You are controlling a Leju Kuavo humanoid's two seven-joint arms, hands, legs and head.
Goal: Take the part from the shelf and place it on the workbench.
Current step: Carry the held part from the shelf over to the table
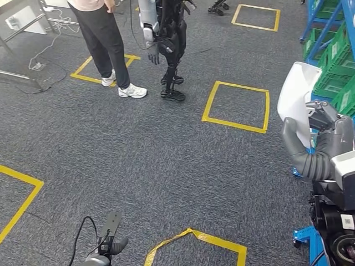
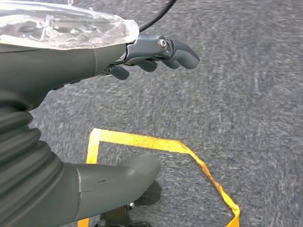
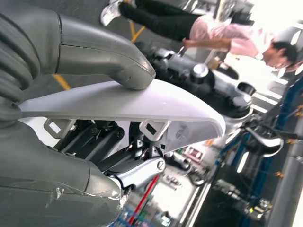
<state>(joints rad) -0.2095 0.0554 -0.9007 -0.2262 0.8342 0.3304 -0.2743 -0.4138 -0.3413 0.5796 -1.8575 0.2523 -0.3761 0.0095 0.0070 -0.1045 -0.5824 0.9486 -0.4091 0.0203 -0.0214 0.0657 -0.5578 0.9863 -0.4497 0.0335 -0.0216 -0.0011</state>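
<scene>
Right hand (image 1: 324, 141) clamped on curved white plastic shell part (image 1: 296, 94); left hand (image 2: 157, 52) empty, loose. Keep thumb firm, carry level towards workbench.

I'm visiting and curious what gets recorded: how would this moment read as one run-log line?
stage: carrying | right hand: holds white part | left hand: holds nothing, over carpet | nearby: person, second robot | workbench: unseen
</scene>
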